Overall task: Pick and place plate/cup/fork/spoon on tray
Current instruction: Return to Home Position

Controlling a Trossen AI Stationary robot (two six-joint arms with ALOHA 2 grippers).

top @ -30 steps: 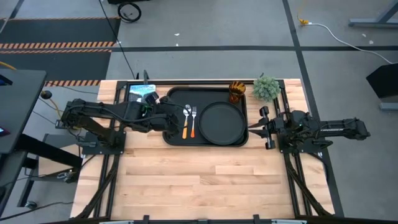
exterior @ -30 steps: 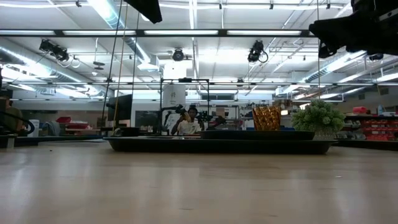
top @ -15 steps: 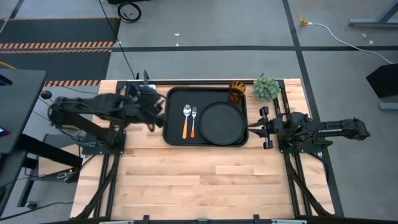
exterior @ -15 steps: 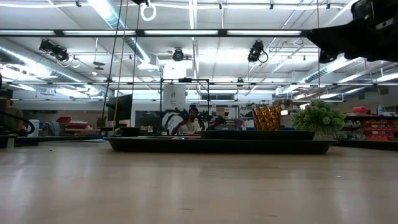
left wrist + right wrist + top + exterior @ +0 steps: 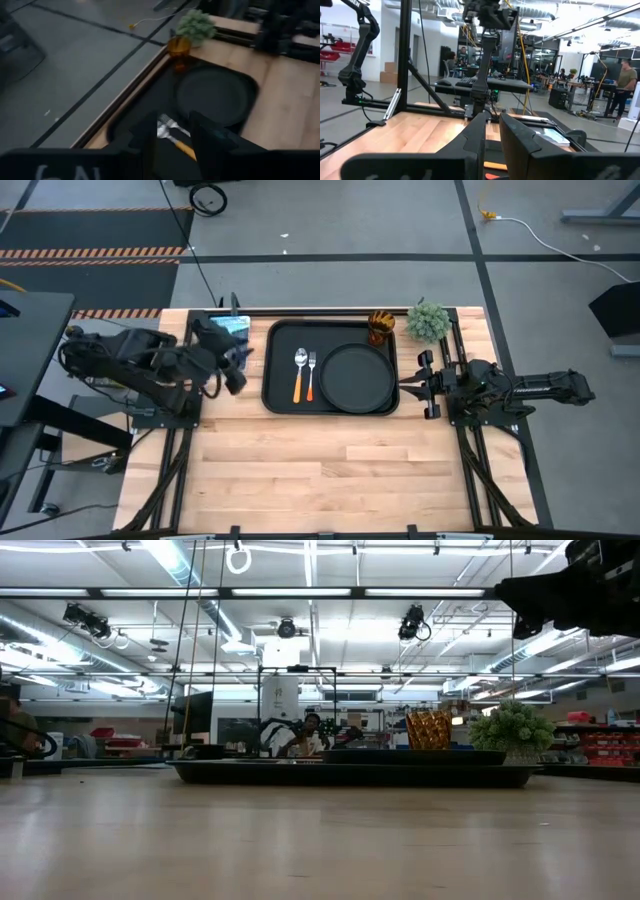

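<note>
The black tray lies at the table's far middle. On it the round black plate sits in the right half, and the spoon and fork lie side by side in the left half. The amber cup stands in the tray's far right corner. My left gripper hangs open and empty left of the tray; its wrist view looks past the fingers at the tray. My right gripper waits just off the tray's right edge, its fingers a narrow gap apart.
A small green potted plant stands right of the cup at the far edge. A blue-and-black flat item lies at the far left. The near half of the wooden table is bare. People show in the room beyond.
My left gripper has drawn back from over the spoon at the tray's left side toward the table's left edge, leaving the tray. The spoon and fork lie where they were. My right arm has kept still.
</note>
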